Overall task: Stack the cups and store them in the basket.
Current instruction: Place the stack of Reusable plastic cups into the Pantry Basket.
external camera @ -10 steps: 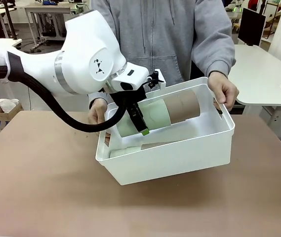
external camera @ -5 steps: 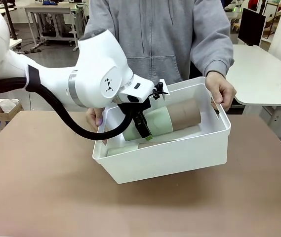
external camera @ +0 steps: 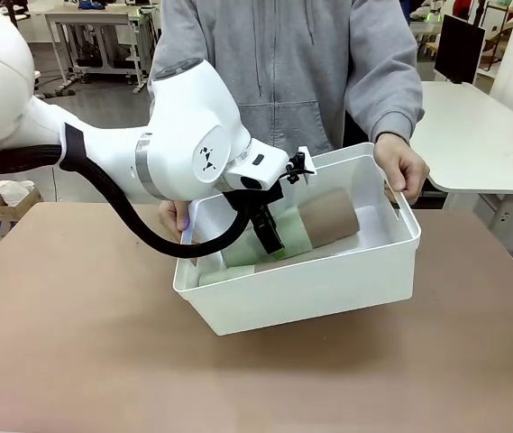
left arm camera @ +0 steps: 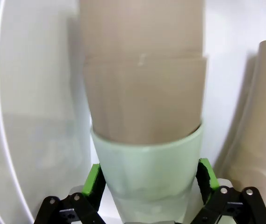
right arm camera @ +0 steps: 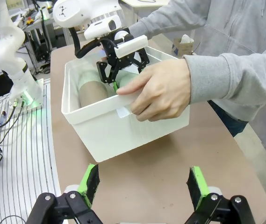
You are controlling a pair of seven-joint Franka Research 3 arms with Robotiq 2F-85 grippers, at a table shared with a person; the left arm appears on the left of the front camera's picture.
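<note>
Even, bright indoor light falls from above, so the brown surface point(external camera: 76, 343) shows only a soft, diffuse shadow under the white basket point(external camera: 328, 284) and no hard glare, though the glossy shell of the left arm point(external camera: 184, 135) carries mild highlights. The left wrist view is the weakest: the stacked cups point(left arm camera: 144, 107) sit so close to the lens that their edges are smeared and soft, and the basket wall behind them washes out to near-featureless white. The right wrist view is sharp in the middle but bends lines outward at its borders, with the person's hand point(right arm camera: 163, 91) and the far background slightly soft.
</note>
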